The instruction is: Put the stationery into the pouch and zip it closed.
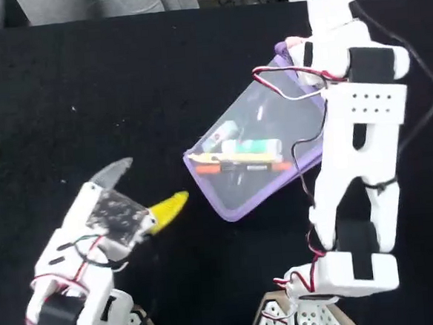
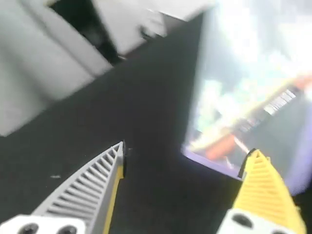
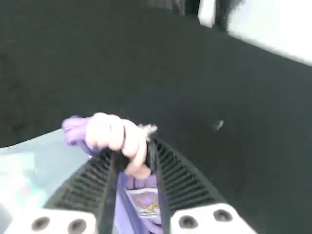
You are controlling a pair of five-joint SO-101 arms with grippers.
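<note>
We see the pouch [image 1: 260, 152] slanting from just beside our wide-open left hand [image 1: 152, 183] away to our right hand [image 3: 131, 156], clamped on its far end

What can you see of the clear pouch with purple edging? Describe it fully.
The clear plastic pouch with purple edging is flat, rectangular and soft-looking. It hangs slanted above the black table, with coloured pens and markers showing through its wall. The right hand is shut on its far purple corner, beside a pink pull. Whether the zip is closed cannot be told.
</note>
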